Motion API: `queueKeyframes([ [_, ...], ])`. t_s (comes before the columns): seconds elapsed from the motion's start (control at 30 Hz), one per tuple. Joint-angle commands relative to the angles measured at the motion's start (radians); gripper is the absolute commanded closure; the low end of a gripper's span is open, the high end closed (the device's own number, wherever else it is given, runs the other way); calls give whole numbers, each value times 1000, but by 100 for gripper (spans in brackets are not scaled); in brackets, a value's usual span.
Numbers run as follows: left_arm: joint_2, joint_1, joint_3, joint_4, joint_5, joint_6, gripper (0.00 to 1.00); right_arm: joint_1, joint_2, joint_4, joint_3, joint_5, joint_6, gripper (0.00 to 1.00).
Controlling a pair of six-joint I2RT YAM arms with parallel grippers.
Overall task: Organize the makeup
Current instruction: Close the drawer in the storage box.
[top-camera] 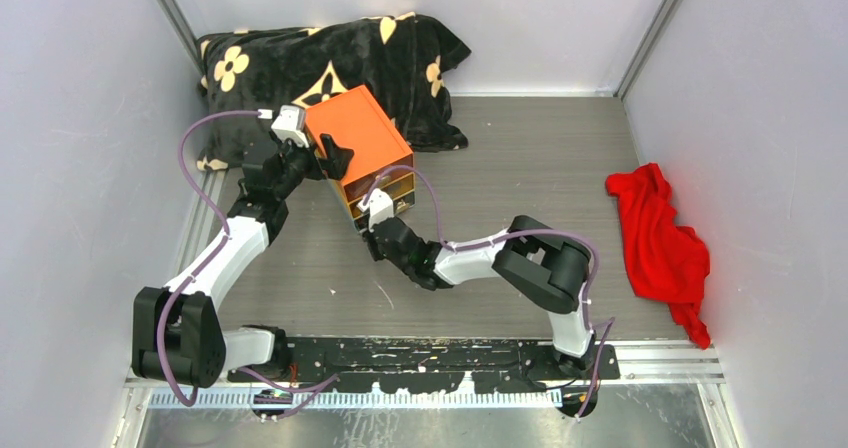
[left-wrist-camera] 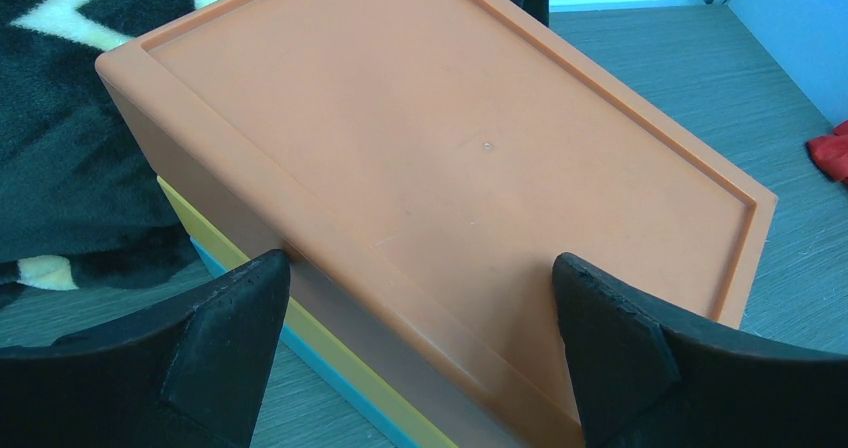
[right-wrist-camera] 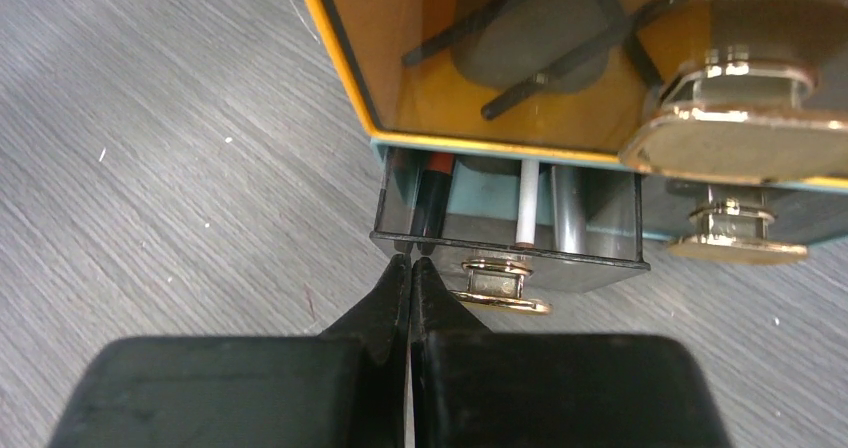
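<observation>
Left end effector (left-wrist-camera: 418, 268): jaws spread wide, holding nothing. Its two fingers straddle the near-left edge of the orange box (top-camera: 355, 128), one off the side wall and one over the lid. Whether either finger touches the box cannot be told.

Right end effector (right-wrist-camera: 410, 268): jaws pressed together with nothing seen between them. The tips sit at the left front corner of the lowest drawer (right-wrist-camera: 590, 263). They look to be in contact with it, but this cannot be confirmed. That drawer stands slightly pulled out from the box front.

Makeup in view lies inside the box. The lowest drawer holds three items side by side, running front to back: a black pencil with a red end (right-wrist-camera: 432, 193) at the left, a white pencil (right-wrist-camera: 526, 203) in the middle and a grey tube (right-wrist-camera: 568, 208) at the right. The compartment above shows a dark rounded item and thin dark sticks through its tinted wall, too blurred to name.

Surroundings: the box stands on the desk (top-camera: 520, 168), at its far left-centre. Its far left corner rests against a black blanket (top-camera: 300, 58) with a cream flower pattern, bunched along the far wall. A red cloth (top-camera: 660, 233) lies crumpled well apart at the right edge. Both arms close on the box, the left arm from the left and the right arm from the near side.

Count: one box, one blanket, one red cloth, three gold drawer pulls (right-wrist-camera: 505, 286) seen from the right wrist, and three items in the lowest drawer.
</observation>
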Motion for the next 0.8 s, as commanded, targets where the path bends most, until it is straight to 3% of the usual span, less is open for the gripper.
queueKeyframes([
  [0.0, 52, -7, -34, -192, -10, 65, 0, -71, 27, 78, 54, 92, -70, 99],
  [0.47, 60, -7, -31, -195, -15, 72, 0, -102, 92, 109, 123, 94, -99, 98],
  [0.57, 60, -8, -29, -197, -15, 74, 0, -102, 67, 60, 120, 93, -92, 74],
  [0.63, 54, -8, -28, -198, -14, 76, 0, -99, 27, 25, 101, 90, -89, 48],
  [0.7, 52, -7, -23, -204, -19, 74, 0, -88, -28, -12, 69, 98, -91, 7],
  [0.77, 46, -7, -21, -205, -28, 70, 0, -67, -90, -42, 30, 119, -106, 0],
])
